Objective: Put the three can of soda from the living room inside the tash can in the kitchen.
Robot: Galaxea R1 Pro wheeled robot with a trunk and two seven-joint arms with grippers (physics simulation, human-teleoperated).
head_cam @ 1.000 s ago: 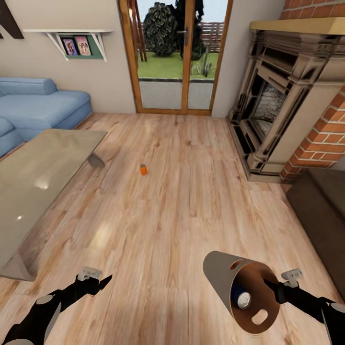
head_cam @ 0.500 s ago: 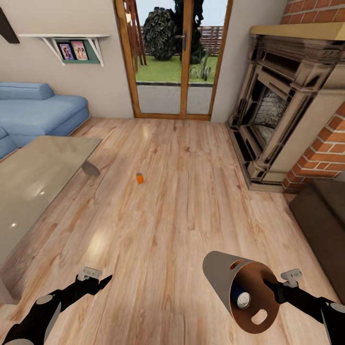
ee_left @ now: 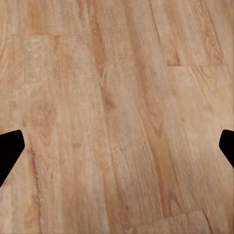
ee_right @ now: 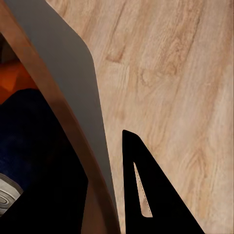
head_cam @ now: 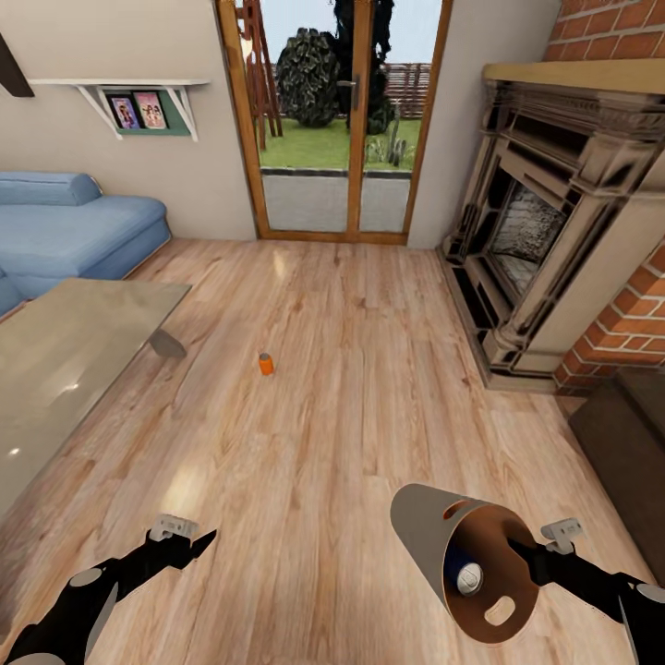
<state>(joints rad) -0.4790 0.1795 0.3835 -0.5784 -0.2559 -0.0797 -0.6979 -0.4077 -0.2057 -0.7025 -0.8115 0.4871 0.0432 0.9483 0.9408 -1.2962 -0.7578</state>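
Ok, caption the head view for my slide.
Right gripper carries the tilted trash can holding a blue soda can; an orange can stands on the floor.

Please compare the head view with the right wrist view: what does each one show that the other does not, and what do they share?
Head view alone: an orange soda can standing on the floor, the glass low table, the blue sofa, the fireplace, the glass doors and the left pincer.

Right wrist view alone: an orange shape inside the trash can, beside the blue can; possibly another can.

Both: the wood plank floor, the trash can held at its rim by the right pincer, and the dark blue soda can inside it.
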